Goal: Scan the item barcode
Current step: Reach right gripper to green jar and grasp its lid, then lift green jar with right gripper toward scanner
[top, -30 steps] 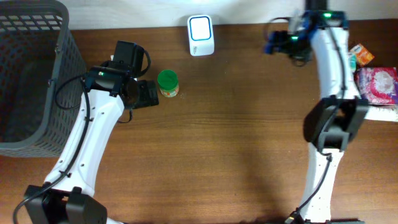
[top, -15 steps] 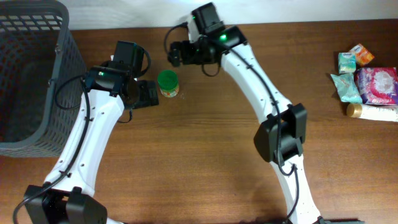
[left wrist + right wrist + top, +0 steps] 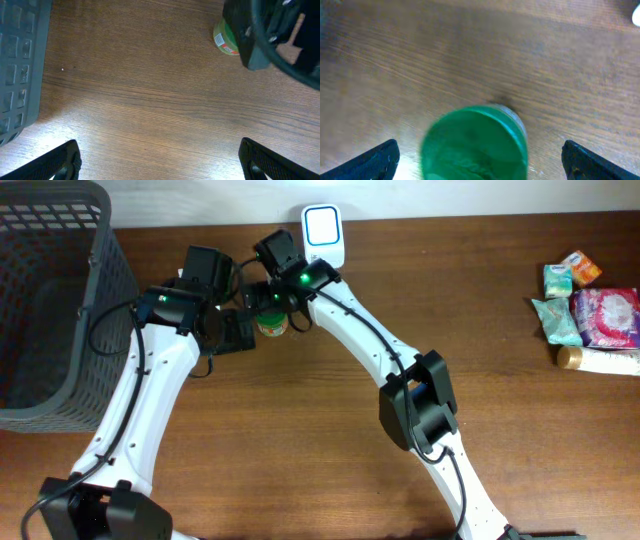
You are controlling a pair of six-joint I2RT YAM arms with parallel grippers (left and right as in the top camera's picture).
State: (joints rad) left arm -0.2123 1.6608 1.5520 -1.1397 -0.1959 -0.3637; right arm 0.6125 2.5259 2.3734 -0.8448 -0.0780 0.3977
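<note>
Approach step: the right tool (image 3: 479,158) hovers over the green-lidded jar (image 3: 224,39), fingers apart, holding nothing (the left tool (image 3: 160,161), also apart, waits alongside). The jar stands on the bench (image 3: 500,430), upper centre of the overhead view, near the white scanner (image 3: 323,225). Next, I judge: lower, clamp, show the barcode.

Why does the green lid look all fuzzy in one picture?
Right wrist view: the green-lidded jar is soft and smeared, as is the wood around it; left wrist view: the table looks sharp, with a bright glare patch lower left; overhead view: evenly lit and clear.
</note>
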